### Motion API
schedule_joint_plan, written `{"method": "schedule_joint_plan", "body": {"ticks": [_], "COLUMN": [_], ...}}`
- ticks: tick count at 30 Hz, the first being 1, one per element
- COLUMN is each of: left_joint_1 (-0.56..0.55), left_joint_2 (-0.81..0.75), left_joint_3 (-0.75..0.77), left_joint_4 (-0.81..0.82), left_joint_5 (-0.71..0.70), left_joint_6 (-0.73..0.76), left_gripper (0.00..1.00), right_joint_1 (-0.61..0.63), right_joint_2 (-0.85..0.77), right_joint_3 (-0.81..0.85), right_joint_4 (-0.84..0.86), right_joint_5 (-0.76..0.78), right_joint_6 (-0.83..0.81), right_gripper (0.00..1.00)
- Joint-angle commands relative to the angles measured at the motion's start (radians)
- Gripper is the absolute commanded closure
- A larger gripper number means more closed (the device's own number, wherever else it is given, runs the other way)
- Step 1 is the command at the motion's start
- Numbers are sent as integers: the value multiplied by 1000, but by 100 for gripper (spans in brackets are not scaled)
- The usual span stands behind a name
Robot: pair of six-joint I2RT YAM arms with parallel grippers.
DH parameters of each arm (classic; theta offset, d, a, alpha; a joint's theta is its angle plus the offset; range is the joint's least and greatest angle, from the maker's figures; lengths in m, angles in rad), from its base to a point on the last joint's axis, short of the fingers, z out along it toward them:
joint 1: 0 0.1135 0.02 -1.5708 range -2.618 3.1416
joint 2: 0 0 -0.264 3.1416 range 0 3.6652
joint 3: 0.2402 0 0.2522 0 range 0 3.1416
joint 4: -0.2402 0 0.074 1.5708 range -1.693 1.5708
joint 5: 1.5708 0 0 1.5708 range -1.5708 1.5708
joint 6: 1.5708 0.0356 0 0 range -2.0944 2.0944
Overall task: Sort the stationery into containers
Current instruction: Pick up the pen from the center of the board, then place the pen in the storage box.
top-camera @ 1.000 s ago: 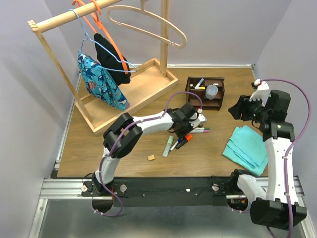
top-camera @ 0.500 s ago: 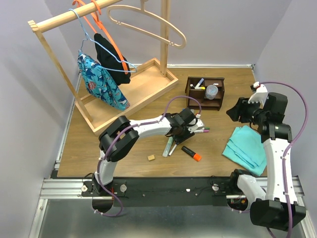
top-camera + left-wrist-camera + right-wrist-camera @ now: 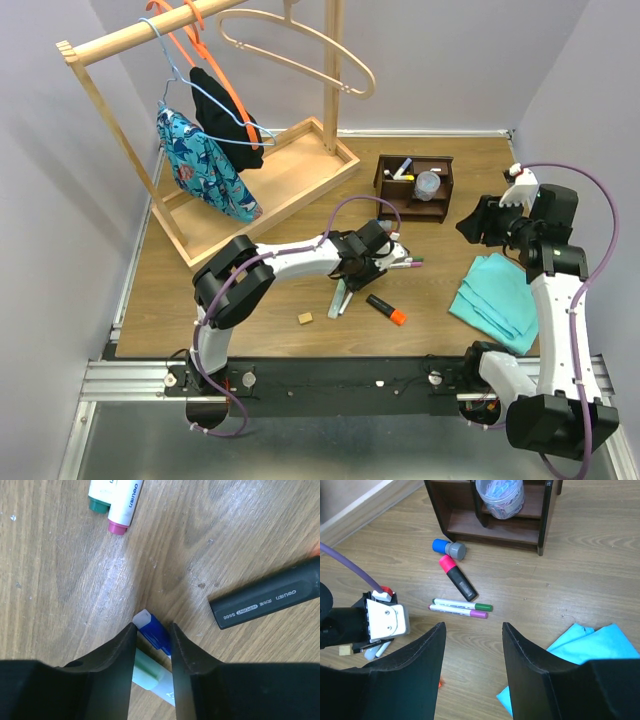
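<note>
My left gripper (image 3: pixel 347 283) (image 3: pixel 153 628) is low on the table, its jaws closing around a blue-capped marker (image 3: pixel 156 634). A pale green highlighter (image 3: pixel 148 673) lies under it. A black highlighter with an orange cap (image 3: pixel 385 309) (image 3: pixel 267 600) lies just right. Green- and purple-capped markers (image 3: pixel 405 264) (image 3: pixel 462 607) lie beyond. A tan eraser (image 3: pixel 305 318) sits to the near left. The dark brown organizer (image 3: pixel 440 204) (image 3: pixel 495 528) holds a grey cup (image 3: pixel 428 185) of purple clips. My right gripper (image 3: pixel 478 222) (image 3: pixel 472 630) is open and empty above the table.
A pink-capped highlighter (image 3: pixel 457 578) and a blue and grey item (image 3: pixel 449 548) lie in front of the organizer. A folded teal cloth (image 3: pixel 500 295) lies at the right. A pale wooden clothes rack with its base tray (image 3: pixel 290 175) stands at the back left.
The orange-capped highlighter has gone from beside my left gripper to the table on the right. My left gripper moved down-left onto the blue-capped marker. The right arm shifted slightly.
</note>
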State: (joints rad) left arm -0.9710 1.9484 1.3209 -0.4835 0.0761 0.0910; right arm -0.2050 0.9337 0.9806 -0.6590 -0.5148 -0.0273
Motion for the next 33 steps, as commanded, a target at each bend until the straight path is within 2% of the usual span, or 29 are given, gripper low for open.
{"method": "schedule_joint_plan", "body": {"ticks": [1, 9, 14, 17, 20, 21, 23, 24, 26, 27, 29, 32, 33], "left_joint_1": [-20, -49, -51, -43, -15, -11, 12, 23, 49, 83, 119, 207, 227], "left_joint_2": [27, 12, 6, 26, 84, 89, 90, 104, 130, 145, 135, 38, -20], "left_joint_3": [-69, -91, -17, 128, 370, 500, 616, 744, 866, 943, 940, 702, 541], "left_joint_4": [-113, -124, -150, -233, -374, -429, -460, -492, -512, -483, -385, 48, 352], "left_joint_5": [25, 40, 118, 186, 338, 379, 407, 415, 479, 494, 527, 611, 634], "left_joint_6": [-14, -13, 1, 22, 29, 30, 44, 49, 64, 76, 72, 4, -25], "left_gripper": [64, 74, 95, 100, 100, 100, 100, 100, 100, 100, 100, 100, 100], "right_joint_1": [-7, -5, -5, -5, -5, -5, -5, -5, -5, -5, -5, -7, -7], "right_joint_2": [7, -13, -15, -4, 20, 27, 49, 54, 69, 83, 93, 120, 128], "right_joint_3": [32, 17, 21, 26, 32, 39, 47, 53, 63, 66, 67, 72, 73], "right_joint_4": [16, 6, -2, -5, -1, 1, 9, 9, 15, 19, 33, 45, 45], "right_joint_5": [-19, -21, -19, -13, -10, -5, 1, 5, 13, 19, 27, 29, 30], "right_joint_6": [-22, -26, -29, -37, -37, -37, -39, -43, -51, -52, -52, -49, -51], "right_gripper": [43, 43, 43, 43, 43, 43, 43, 43, 43, 43, 43, 43, 43]}}
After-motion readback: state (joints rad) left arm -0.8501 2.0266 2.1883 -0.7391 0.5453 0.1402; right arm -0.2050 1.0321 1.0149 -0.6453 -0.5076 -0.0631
